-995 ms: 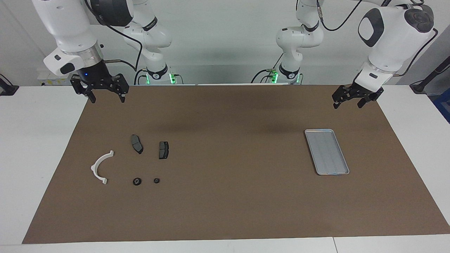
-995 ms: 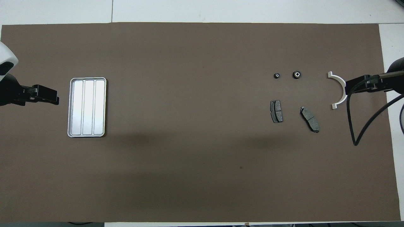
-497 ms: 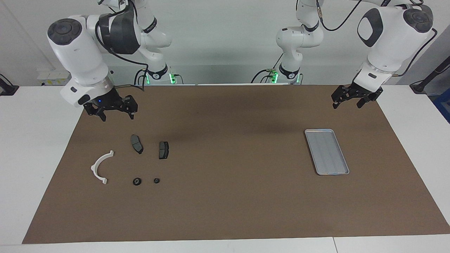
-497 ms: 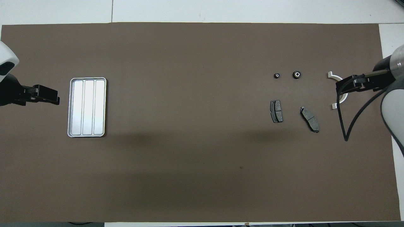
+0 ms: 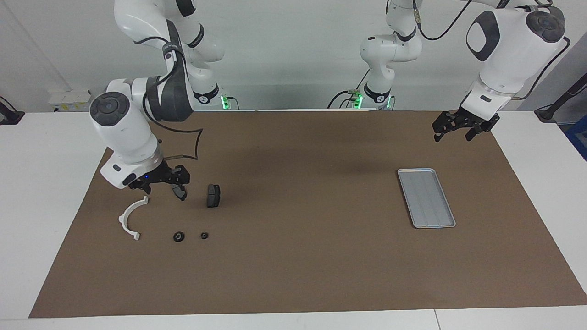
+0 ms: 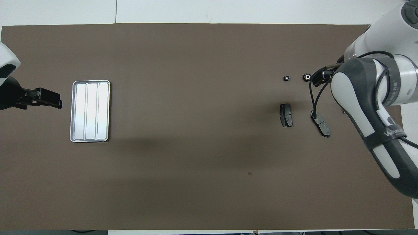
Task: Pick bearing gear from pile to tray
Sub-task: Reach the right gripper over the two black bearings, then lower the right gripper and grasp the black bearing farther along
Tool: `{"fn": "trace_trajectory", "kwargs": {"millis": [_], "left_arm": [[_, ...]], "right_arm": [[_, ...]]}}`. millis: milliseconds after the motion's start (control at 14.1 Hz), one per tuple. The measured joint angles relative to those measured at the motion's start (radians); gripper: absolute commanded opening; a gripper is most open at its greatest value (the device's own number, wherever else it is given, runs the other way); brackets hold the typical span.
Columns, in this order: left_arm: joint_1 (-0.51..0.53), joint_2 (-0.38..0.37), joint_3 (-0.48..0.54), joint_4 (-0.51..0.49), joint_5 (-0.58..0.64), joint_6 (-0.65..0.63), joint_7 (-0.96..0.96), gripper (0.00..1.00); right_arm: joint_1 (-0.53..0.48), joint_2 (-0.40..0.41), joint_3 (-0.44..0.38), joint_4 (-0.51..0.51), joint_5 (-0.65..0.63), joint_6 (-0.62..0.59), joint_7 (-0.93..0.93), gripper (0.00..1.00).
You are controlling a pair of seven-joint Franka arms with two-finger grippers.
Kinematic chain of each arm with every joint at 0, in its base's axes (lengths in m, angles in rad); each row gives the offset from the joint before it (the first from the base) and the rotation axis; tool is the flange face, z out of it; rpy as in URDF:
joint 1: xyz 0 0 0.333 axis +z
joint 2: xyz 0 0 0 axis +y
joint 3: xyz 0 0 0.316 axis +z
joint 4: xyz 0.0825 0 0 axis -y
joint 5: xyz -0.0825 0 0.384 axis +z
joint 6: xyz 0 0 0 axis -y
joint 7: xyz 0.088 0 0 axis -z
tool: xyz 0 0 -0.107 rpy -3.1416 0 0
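The pile lies toward the right arm's end of the mat: a white half-ring bracket [image 5: 130, 219], two dark plates [image 5: 213, 195] [image 5: 180, 194] and two tiny black round pieces [image 5: 179, 236] [image 5: 204, 235], which I take as the bearing gears [image 6: 307, 77] [image 6: 286, 78]. My right gripper [image 5: 163, 185] hangs open and empty well above the pile. The silver tray [image 5: 426, 198] [image 6: 89, 111] lies bare toward the left arm's end. My left gripper [image 5: 460, 132] [image 6: 49, 98] waits open in the air beside the tray. In the overhead view the right arm hides the bracket.
A brown mat [image 5: 302, 256] covers most of the white table [image 5: 41, 192]. A black cable [image 6: 314, 98] loops down from the right wrist over the plate [image 6: 321, 124] under it. The second plate [image 6: 286, 115] lies beside that one.
My right arm has swung down from the mat's corner by the robots and out over the pile, staying open. The left arm and all the parts have not moved.
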Motion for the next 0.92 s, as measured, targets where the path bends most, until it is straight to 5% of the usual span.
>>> {"fn": "trace_trajectory", "kwargs": {"millis": [924], "left_arm": [[0.0,0.0,0.0,0.0,0.0,0.0,0.0,1.0]], "right_arm": [[-0.003,0.206,-0.01,0.004,-0.016,0.311,0.001,0.96]]}}
